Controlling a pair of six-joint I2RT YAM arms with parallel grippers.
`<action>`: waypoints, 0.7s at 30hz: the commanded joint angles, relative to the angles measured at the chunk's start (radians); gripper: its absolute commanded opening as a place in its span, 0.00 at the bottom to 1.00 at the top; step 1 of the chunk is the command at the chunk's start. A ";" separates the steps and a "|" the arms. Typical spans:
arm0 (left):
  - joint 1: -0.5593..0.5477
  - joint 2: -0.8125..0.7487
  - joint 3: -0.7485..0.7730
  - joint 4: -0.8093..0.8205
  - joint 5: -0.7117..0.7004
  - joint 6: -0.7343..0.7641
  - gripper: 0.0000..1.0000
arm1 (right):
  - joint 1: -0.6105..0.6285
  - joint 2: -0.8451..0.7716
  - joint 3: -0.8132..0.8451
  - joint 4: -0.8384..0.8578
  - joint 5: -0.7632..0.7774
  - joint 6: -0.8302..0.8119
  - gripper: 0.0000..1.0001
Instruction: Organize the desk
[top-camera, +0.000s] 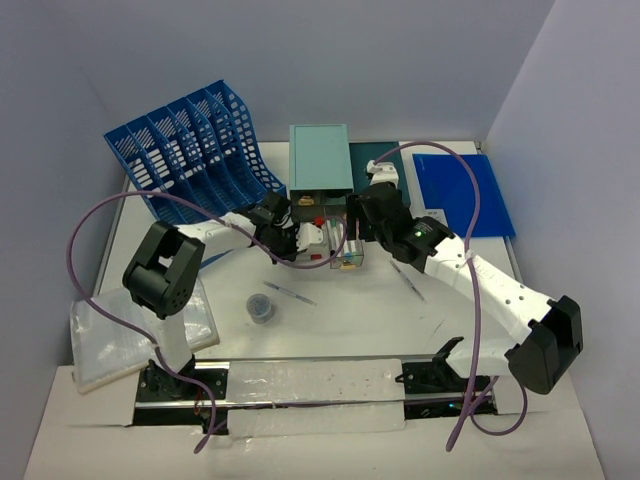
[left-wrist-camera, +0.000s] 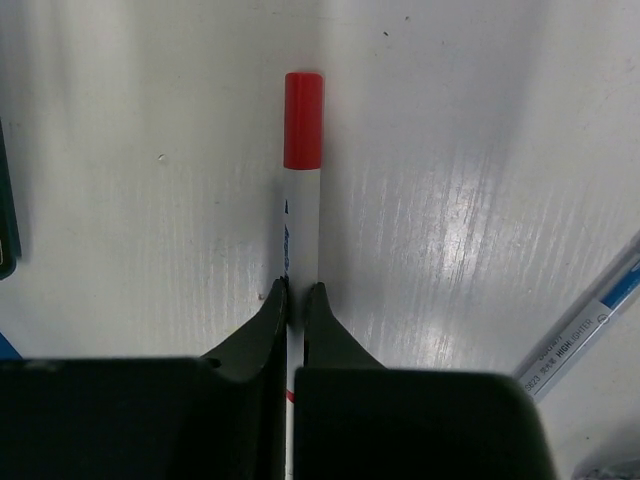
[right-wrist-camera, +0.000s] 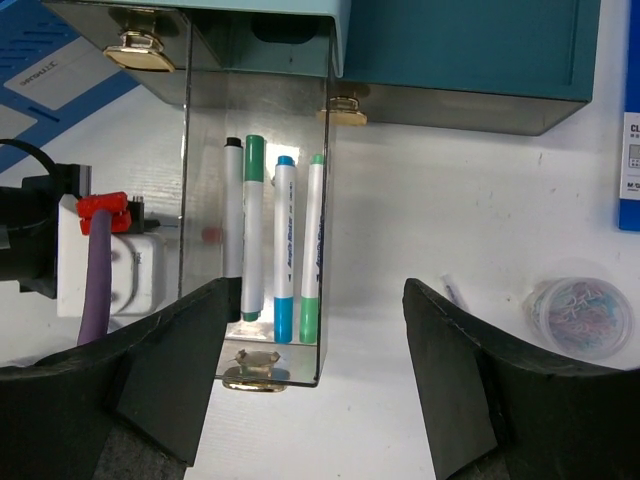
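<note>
left pincer (left-wrist-camera: 297, 293) tight on marker (left-wrist-camera: 302, 200); right pincer (right-wrist-camera: 315, 295) wide, seemingly empty

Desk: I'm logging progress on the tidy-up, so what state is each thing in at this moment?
left gripper, shut on the red-capped marker
red-capped marker, capped, lying on the desk
right gripper, open, holding nothing
clear drawer, pulled out of the teal box
four markers, capped, lying side by side in the clear drawer
</note>
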 joint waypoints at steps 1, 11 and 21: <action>-0.017 0.000 -0.061 -0.108 -0.029 0.007 0.00 | -0.003 -0.027 -0.004 0.037 0.010 0.007 0.77; 0.048 -0.227 -0.126 -0.028 -0.020 -0.242 0.00 | -0.003 -0.098 -0.041 0.070 -0.048 0.029 0.77; 0.109 -0.416 -0.128 -0.059 0.004 -0.405 0.00 | 0.000 -0.139 -0.049 0.105 -0.086 0.057 0.77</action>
